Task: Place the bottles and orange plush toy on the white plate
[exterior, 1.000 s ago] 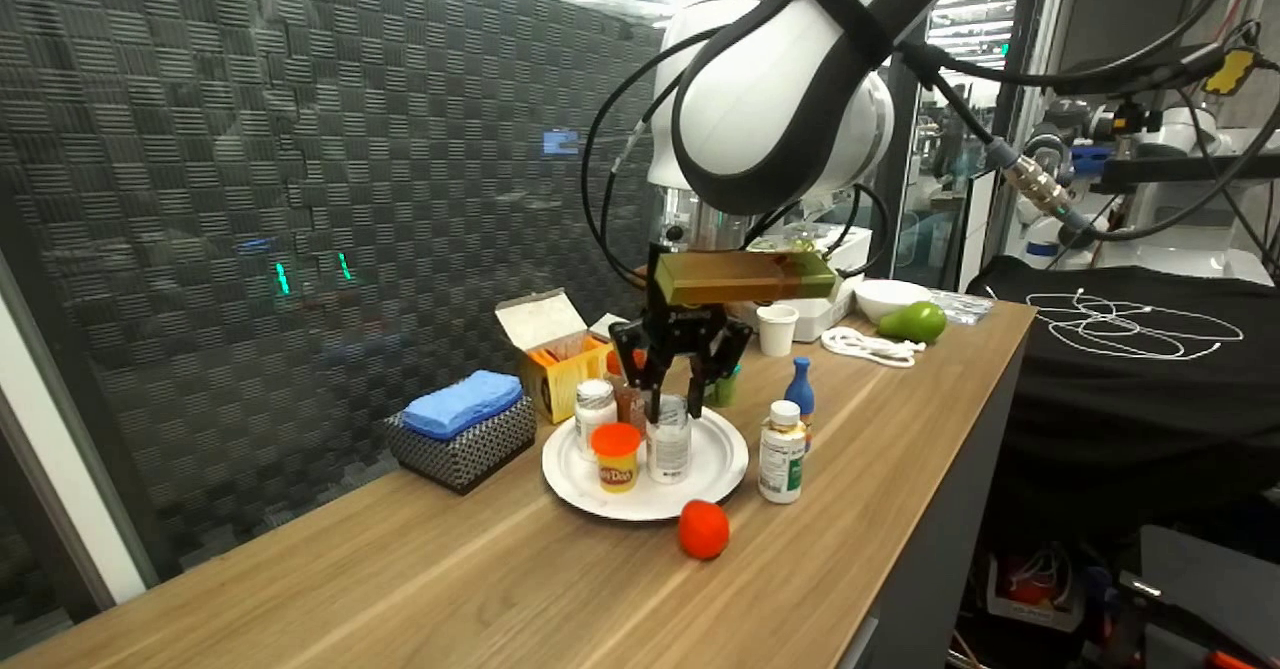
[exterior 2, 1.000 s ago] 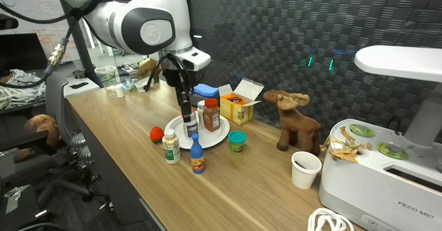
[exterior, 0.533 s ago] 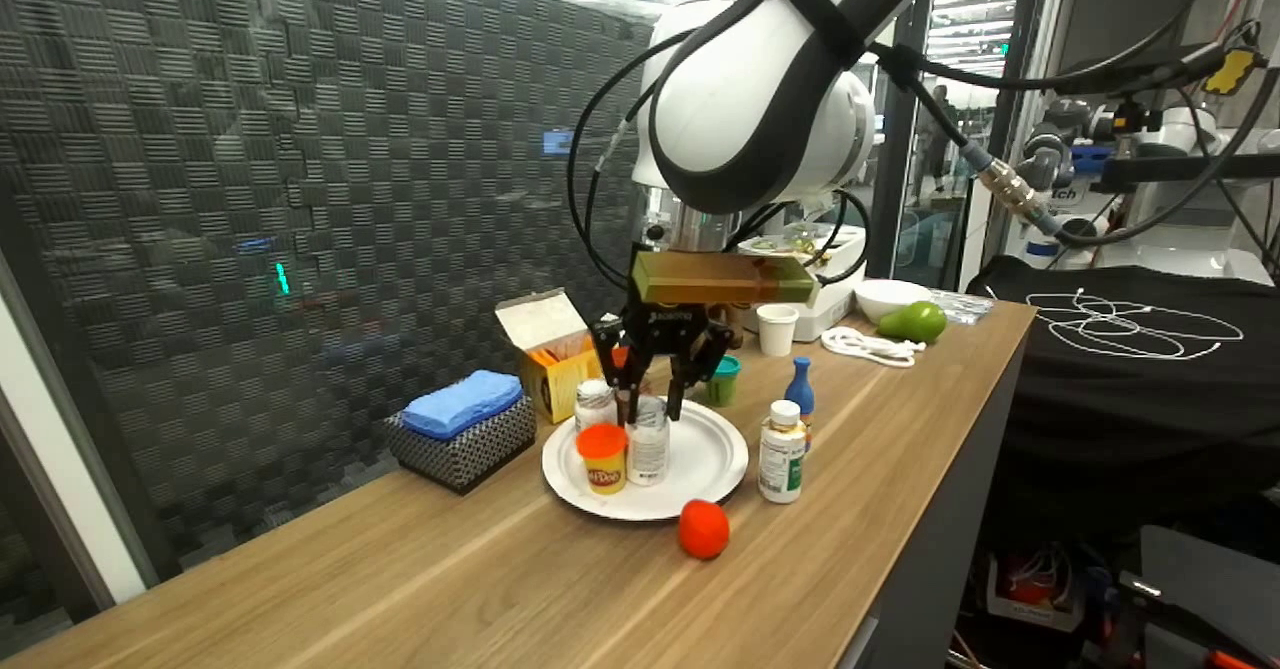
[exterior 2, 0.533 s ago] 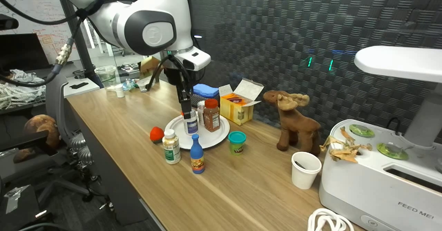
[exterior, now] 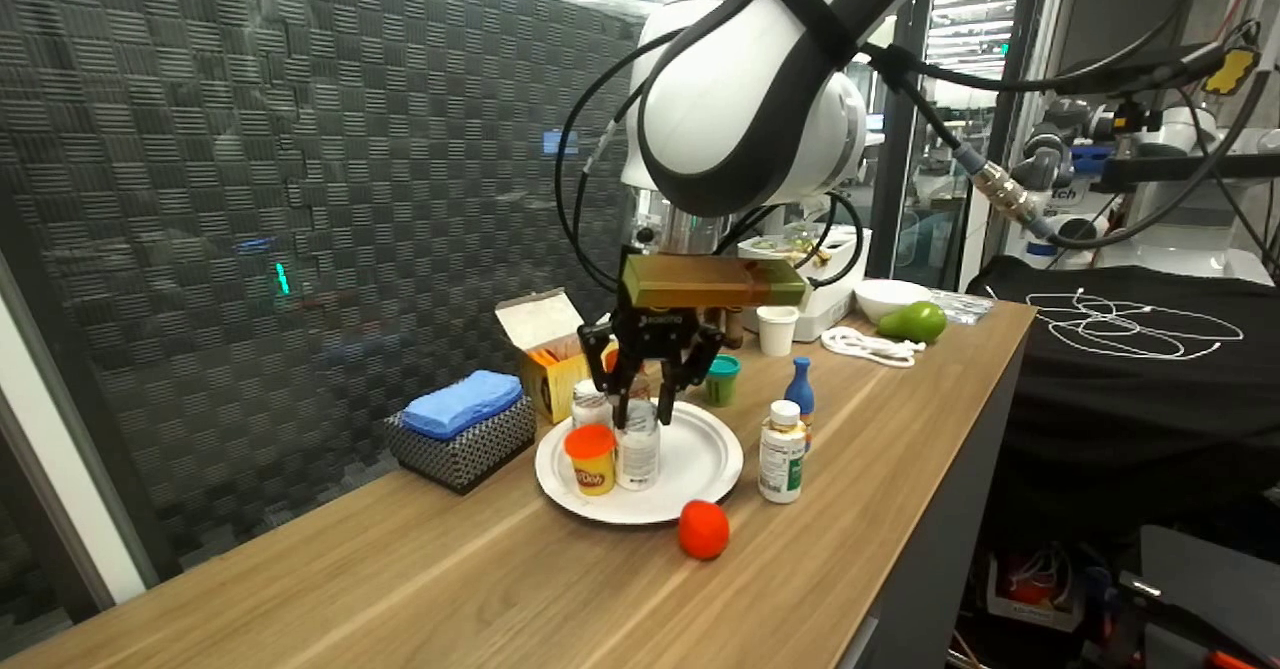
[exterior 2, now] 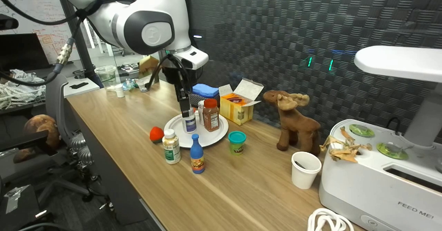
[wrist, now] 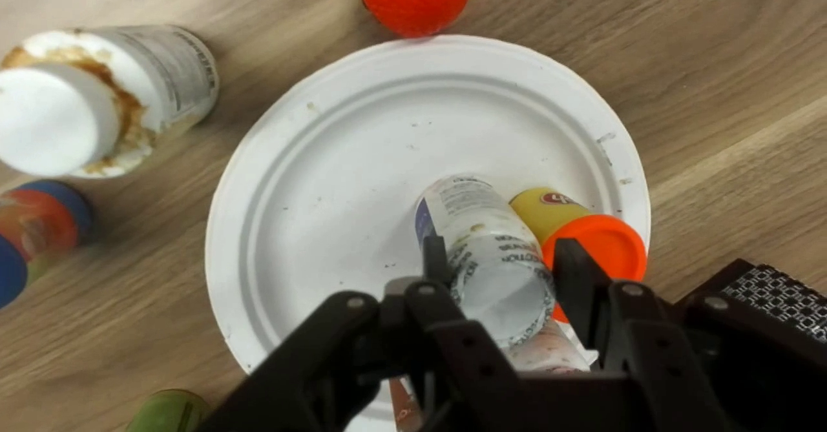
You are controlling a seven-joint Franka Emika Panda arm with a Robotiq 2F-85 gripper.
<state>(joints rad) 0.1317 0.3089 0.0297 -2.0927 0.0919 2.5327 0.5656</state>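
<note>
Fingers (wrist: 434,257) of the gripper (wrist: 501,251) clasp the purple-labelled bottle (wrist: 489,241) near its top, one on either side, and that bottle seems to stand upright on the white plate (wrist: 310,193). Close against it is an orange-lidded Play-Doh tub (exterior: 592,463); the red-capped bottle (exterior 2: 211,116) and a white bottle (exterior: 590,409), partly hidden, share the plate too. So, by my reading, two bottles are delivered, a third lacks only its release, and the rest of the job waits on the wooden counter (exterior: 480,579): the orange plush toy (exterior: 704,529) just beside the plate's rim, the green-labelled bottle (exterior 2: 171,147) near it, and the blue bottle (exterior 2: 197,155) next to that. A teal-lidded tub (exterior 2: 237,143) also sits on the counter near the plate; whether either tub counts, the task leaves unsaid. Farther out, the yellow carton (exterior 2: 237,113) stands with its flaps up and orange packets (exterior 2: 236,100) inside, the paper cup (exterior 2: 304,180) has a dark sliver (exterior 2: 301,165) in it, and what the white bowl (exterior: 893,301) holds does not show.
</note>
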